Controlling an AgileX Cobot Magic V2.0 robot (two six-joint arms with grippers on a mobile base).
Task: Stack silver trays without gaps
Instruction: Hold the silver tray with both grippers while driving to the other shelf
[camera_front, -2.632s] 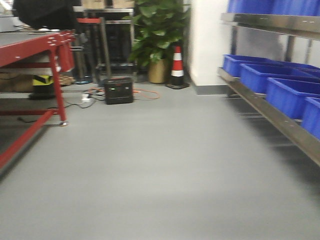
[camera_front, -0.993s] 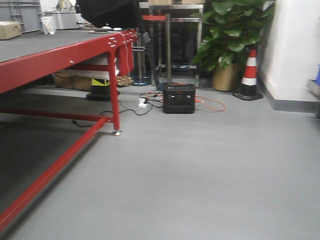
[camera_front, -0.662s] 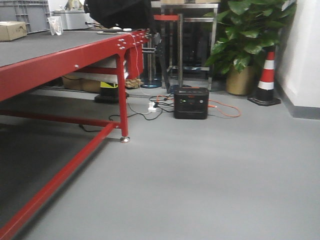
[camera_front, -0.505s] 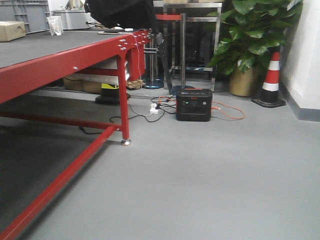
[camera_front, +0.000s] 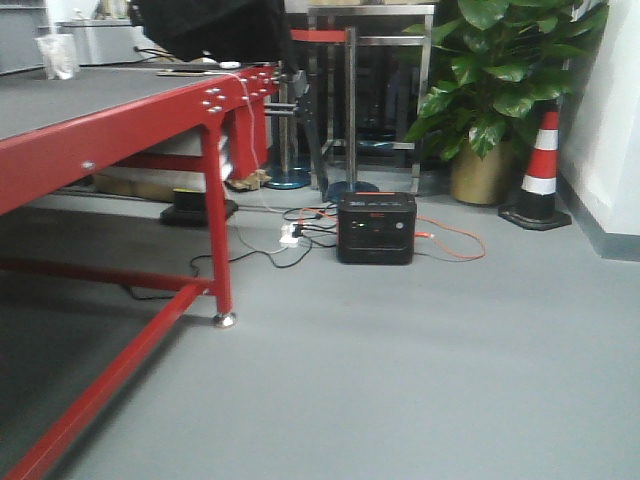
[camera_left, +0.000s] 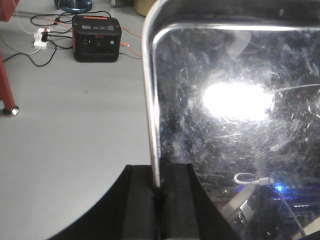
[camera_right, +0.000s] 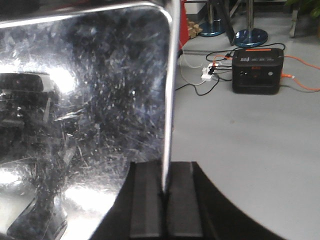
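Jaws are clamping the silver tray (camera_left: 235, 125) by its rims — left gripper (camera_left: 159, 200) at its 9 o'clock edge, right gripper (camera_right: 165, 197) at 3 o'clock — so the carry is likely calling for level, matched arms, clear of the red table (camera_front: 100, 140) at 10 o'clock.
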